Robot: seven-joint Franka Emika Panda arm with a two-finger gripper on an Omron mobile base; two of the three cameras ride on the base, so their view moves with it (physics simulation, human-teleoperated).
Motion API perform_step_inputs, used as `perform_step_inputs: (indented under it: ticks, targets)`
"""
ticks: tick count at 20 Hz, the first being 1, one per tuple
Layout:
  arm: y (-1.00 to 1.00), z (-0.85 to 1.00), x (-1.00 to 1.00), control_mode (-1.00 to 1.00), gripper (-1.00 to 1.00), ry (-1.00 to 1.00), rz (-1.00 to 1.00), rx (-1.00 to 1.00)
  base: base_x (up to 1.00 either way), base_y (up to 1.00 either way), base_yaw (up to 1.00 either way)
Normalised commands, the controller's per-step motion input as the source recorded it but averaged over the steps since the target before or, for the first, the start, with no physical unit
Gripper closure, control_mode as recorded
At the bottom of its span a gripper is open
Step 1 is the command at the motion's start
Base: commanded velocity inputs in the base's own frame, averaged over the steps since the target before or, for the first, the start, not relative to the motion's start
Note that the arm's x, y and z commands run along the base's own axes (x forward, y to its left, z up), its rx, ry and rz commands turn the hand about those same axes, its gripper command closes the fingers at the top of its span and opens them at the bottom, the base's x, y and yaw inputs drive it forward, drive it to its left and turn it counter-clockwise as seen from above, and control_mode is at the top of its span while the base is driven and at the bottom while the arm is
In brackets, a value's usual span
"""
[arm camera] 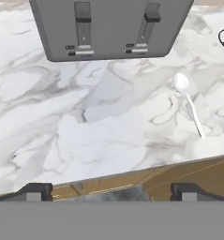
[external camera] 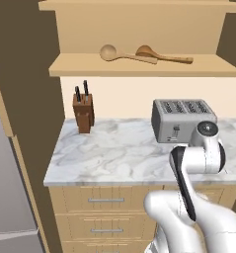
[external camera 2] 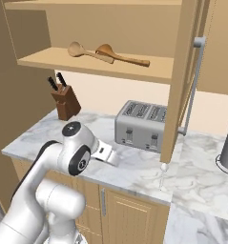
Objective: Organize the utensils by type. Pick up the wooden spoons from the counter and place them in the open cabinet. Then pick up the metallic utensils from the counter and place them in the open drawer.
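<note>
**Whitish metallic utensil next, wooden spoons already shelved**

The whitish metallic utensil (arm camera: pixel 188 104) lies on the worktop (arm camera: pixel 85 140) in front of the toaster (arm camera: pixel 111 28), off its right corner, near the worktop's front edge. Both wooden spoons (external camera: pixel 144 55) rest in the open cabinet (external camera: pixel 139 69). I should centre over the thin handle, fingers across it, and descend low. My end effector (arm camera: pixel 111 192) is spread fully wide, holding and touching nothing.

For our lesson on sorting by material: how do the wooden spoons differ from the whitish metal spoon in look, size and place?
The wooden spoons are light brown; the metal spoon is whitish. The wooden spoons are longer and thicker; the metal spoon is thin and small. The wooden spoons lie on the open cabinet shelf; the metal spoon lies on the counter near the toaster. All have round bowls and lie flat.
</note>
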Motion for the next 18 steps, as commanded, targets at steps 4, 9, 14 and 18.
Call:
perform_step_inputs:
  ticks: [4, 9, 14, 18]
  targets:
    - [-0.64, 0.00, 0.00, -1.00, -1.00, 0.22, 0.09, 0.00, 0.00, 0.00, 0.00]
    - [-0.48, 0.04, 0.09, -1.00, -1.00, 0.28, 0.06, 0.03, 0.00, 0.00, 0.00]
    - [-0.49, 0.05, 0.02, -1.00, -1.00, 0.07, 0.09, 0.01, 0.00, 0.00, 0.00]
    - [-0.48, 0.00, 0.00, -1.00, -1.00, 0.00, 0.04, 0.00, 0.00, 0.00, 0.00]
